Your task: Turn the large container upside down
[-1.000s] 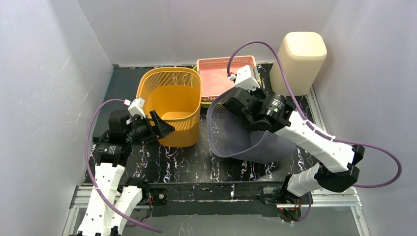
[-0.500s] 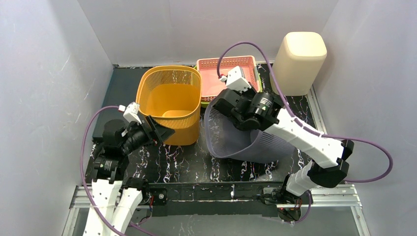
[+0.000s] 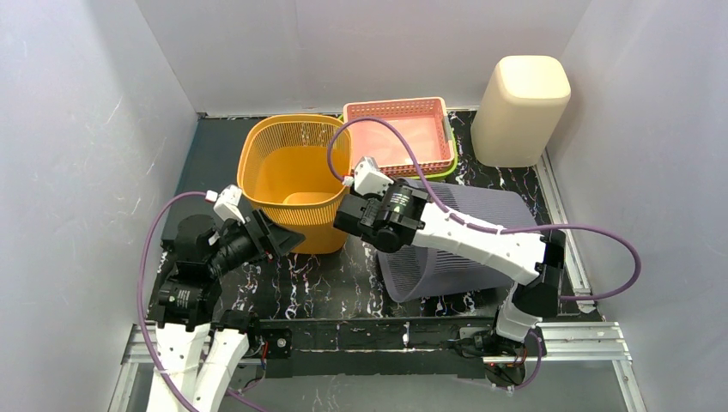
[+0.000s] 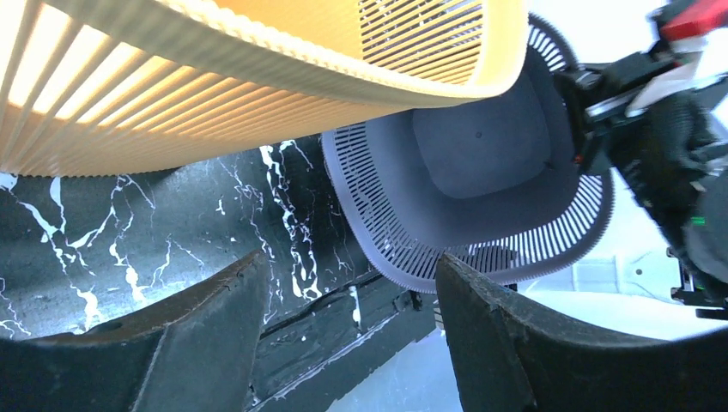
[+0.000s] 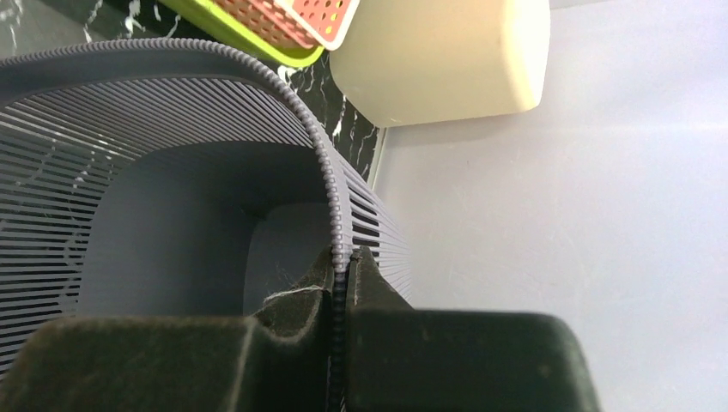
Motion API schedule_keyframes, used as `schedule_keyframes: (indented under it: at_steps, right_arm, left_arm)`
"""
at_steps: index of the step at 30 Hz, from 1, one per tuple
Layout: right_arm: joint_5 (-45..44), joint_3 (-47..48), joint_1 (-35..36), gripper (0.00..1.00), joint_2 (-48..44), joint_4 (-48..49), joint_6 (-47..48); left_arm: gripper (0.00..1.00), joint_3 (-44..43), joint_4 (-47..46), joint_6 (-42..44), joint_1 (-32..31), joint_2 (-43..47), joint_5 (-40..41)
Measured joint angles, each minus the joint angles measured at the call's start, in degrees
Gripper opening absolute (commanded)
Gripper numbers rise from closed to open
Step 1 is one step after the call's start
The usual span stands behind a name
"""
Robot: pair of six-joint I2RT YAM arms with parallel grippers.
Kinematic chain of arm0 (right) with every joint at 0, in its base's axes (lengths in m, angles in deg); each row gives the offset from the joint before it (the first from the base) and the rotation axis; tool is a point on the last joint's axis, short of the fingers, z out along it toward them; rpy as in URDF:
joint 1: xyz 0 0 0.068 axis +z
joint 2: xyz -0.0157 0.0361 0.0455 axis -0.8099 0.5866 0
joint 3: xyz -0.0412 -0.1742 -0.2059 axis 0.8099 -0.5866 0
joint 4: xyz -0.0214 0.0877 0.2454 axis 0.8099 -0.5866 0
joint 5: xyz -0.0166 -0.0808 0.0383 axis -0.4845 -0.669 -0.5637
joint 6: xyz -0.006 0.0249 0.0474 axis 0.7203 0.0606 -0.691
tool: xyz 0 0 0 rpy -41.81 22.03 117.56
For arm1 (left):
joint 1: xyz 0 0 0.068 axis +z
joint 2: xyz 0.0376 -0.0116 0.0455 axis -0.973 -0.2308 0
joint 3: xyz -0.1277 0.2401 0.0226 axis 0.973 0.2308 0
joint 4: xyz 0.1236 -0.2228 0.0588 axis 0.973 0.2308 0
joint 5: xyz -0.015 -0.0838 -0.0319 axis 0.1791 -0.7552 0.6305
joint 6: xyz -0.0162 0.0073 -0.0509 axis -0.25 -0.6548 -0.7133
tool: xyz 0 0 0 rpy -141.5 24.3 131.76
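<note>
Black marbled tabletop (image 3: 326, 279) carries everything. The biggest item on it is the grey slatted container (image 3: 429, 276), lying on its side toward four o'clock with its open mouth facing nine o'clock and its base toward three. That sideways pose reads as the halfway stage of a flip, the mouth not yet down on the surface. Next in size, the orange basket (image 3: 296, 172) stands upright at about ten o'clock, just beside the grey mouth, which leaves little room on that side for the roll. A cream bin (image 3: 522, 107) stands at two o'clock, well apart, and a pink tray (image 3: 425, 137) sits at twelve o'clock. The right gripper (image 5: 342, 273) is pinched tight on the container's beaded rim, one finger inside the wall and one outside. This is probably because an edge hold gives leverage to rotate so light and wide a shell. The left gripper (image 4: 352, 262) is raised at eight o'clock with its jaws spread wide and nothing between them. It faces the grey mouth from near the orange basket's side, seemingly placed to stay clear or to steady the container.
</note>
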Motion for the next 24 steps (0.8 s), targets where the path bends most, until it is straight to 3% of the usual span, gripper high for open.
schedule_keyframes:
  at_steps: [12,24]
  right_arm:
    - [7.89,-18.75,0.2,0.01,-8.28,5.68,-0.87]
    - [10.6,-19.12,-0.15,0.03,-7.72,10.27,-0.79]
  left_arm:
    - [0.67,-1.11,2.01,-1.53,0.0,5.51,-1.81]
    - [0.66,0.28,4.42,-1.55,-0.52,5.6,-1.9]
